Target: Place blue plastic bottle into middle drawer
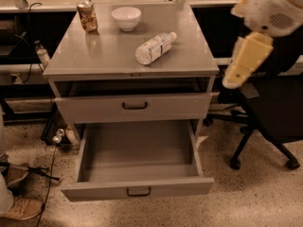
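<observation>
The blue plastic bottle (154, 48), clear with a white-bluish label and white cap, lies on its side on the grey cabinet top (104, 53), cap pointing to the back right. The middle drawer (137, 189) is pulled fully out below, with nothing inside it. My gripper (245, 60), cream-yellow, hangs from the white arm at the upper right, beside the cabinet's right edge and well to the right of the bottle. It holds nothing that I can see.
A brownish patterned can (87, 15) and a white bowl (126, 18) stand at the back of the cabinet top. The upper handled drawer (132, 107) is slightly out. A black office chair (270, 112) stands right of the cabinet. A person's shoes (16, 207) and cables lie at the left.
</observation>
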### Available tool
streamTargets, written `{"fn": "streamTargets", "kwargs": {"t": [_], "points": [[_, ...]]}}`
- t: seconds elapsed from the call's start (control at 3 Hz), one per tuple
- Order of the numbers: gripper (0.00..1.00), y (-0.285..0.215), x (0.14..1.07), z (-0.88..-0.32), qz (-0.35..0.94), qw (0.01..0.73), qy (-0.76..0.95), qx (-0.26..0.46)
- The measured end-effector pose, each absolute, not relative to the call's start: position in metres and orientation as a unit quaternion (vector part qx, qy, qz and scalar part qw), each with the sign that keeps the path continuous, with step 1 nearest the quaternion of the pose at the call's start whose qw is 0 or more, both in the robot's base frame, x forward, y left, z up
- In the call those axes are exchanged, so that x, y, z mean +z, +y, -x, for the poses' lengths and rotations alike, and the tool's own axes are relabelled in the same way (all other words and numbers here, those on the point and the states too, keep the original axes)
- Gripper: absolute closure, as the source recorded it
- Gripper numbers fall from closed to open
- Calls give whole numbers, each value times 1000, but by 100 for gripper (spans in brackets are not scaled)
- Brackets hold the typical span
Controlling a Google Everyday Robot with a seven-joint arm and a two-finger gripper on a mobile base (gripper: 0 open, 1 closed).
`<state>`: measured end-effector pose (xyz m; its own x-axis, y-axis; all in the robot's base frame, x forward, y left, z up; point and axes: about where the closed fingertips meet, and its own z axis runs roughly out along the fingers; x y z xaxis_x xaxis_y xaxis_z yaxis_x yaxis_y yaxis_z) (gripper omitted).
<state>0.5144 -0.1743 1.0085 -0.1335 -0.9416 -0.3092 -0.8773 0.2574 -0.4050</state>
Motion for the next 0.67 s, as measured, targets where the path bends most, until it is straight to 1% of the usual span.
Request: {"fn": "streamTargets", "kwargs": {"t": [0.33, 0.67], "points": [[0, -149, 1002, -572, 646, 261, 714, -76], [0, -118, 978, -639, 689, 235, 678, -100]]}}
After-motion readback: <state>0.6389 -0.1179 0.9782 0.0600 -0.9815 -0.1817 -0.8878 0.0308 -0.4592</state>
